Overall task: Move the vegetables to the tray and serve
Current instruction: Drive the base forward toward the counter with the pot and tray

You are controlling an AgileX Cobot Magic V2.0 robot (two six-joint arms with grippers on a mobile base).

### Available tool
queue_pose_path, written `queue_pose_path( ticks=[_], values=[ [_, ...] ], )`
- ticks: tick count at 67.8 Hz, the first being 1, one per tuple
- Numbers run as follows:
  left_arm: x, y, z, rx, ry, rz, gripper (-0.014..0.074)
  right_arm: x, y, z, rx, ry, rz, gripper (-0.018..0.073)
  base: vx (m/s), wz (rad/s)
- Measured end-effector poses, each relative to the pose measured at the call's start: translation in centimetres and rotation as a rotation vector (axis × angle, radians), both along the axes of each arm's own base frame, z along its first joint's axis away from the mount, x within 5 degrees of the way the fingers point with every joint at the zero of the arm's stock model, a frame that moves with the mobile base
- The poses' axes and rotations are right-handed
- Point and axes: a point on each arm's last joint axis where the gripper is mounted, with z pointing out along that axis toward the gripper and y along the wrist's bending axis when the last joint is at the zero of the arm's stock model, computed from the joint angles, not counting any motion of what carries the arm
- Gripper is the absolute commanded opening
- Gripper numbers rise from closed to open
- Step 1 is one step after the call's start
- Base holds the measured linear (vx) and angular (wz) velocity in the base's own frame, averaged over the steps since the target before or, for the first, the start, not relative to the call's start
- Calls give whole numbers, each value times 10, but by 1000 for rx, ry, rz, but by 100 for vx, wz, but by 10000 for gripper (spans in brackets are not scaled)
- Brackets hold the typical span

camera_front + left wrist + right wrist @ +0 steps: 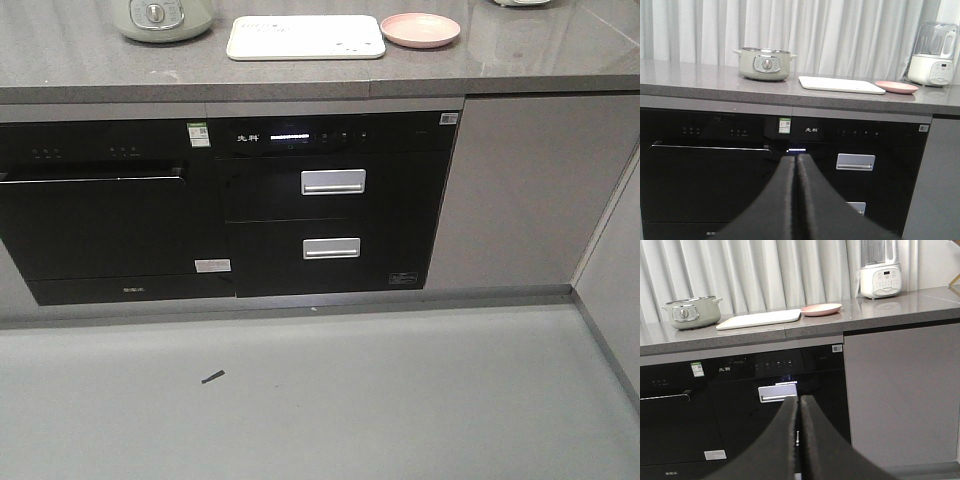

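The cream-white tray [305, 37] lies flat on the grey counter, also seen as the tray [841, 84] in the left wrist view and the tray [759, 319] in the right wrist view. No vegetables show in any view. My left gripper [795, 159] is shut with nothing in it, held in front of the black appliances, a little above counter height. Equally high, my right gripper [799, 400] is shut and empty, in front of the drawer handle. Neither gripper shows in the front view.
A pale green pot [160, 18] stands left of the tray, a round pink plate [420, 29] right of it. A white blender [880, 273] stands further right. Below the counter [80, 60] are a black oven [95, 215] and drawer unit [333, 215], with grey floor [320, 400] in front.
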Motion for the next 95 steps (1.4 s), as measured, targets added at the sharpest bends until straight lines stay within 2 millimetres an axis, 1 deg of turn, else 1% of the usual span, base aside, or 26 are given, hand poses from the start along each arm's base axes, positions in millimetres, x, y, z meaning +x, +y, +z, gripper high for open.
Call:
queue_pose_path(
  ticks=[95],
  values=[
    [0, 0, 0, 0, 0, 0, -6, 0, 0, 0, 0, 0, 0, -3, 7, -1]
  ],
)
